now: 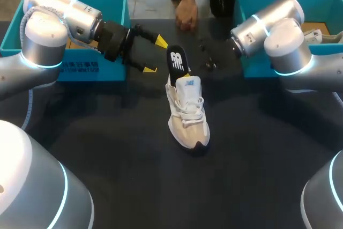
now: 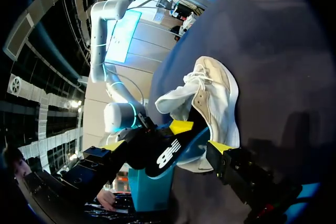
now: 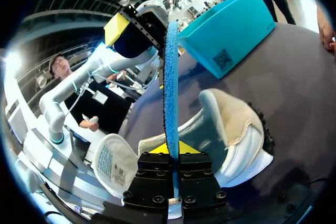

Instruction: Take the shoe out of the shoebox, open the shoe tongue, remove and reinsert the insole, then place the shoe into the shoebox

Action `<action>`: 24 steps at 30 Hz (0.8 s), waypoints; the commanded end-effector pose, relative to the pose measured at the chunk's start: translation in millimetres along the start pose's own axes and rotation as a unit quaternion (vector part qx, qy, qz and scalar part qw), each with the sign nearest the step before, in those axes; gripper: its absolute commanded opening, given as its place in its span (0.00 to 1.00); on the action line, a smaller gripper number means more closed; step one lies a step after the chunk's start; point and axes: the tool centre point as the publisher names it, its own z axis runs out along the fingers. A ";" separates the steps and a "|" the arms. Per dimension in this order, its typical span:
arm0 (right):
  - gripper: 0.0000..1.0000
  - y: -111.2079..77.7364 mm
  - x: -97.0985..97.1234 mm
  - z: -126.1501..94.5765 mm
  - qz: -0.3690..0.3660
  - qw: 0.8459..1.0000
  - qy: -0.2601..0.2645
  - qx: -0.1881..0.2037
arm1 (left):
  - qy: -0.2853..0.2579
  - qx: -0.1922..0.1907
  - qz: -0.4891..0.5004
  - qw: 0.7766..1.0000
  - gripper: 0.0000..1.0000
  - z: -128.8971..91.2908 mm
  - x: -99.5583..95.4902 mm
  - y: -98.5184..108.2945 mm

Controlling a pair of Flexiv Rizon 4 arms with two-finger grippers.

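Right gripper (image 3: 173, 150) clamps the insole (image 1: 177, 60) upright at the sneaker (image 1: 187, 116) mouth, likely for reinsertion; left gripper (image 1: 155, 54) gapes beside it, empty.

Tabletop (image 1: 107, 148): dark, matte surface. Cream shoe (image 1: 187, 113) stands on its sole just ahead of the left tool (image 1: 155, 54) and just ahead of the right tool (image 3: 170, 156). Teal shoebox (image 1: 86, 71) sits behind the left tool. A second teal box (image 1: 244, 9) sits behind the right tool. A person's hand (image 1: 186, 14) touches the tabletop edge beyond both tools.
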 end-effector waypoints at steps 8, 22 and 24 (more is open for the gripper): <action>0.00 -12.5 6.5 11.4 0.019 1.000 0.005 0.005 | 0.002 0.000 0.000 1.000 1.00 0.0 -0.3 -0.2; 0.14 8.7 5.8 -2.8 -0.007 1.000 -0.017 0.007 | 0.002 0.000 0.000 1.000 1.00 0.0 -0.3 -0.2; 0.13 11.1 5.2 -4.6 -0.010 1.000 -0.018 0.008 | 0.002 0.000 0.000 1.000 1.00 0.0 -0.3 -0.2</action>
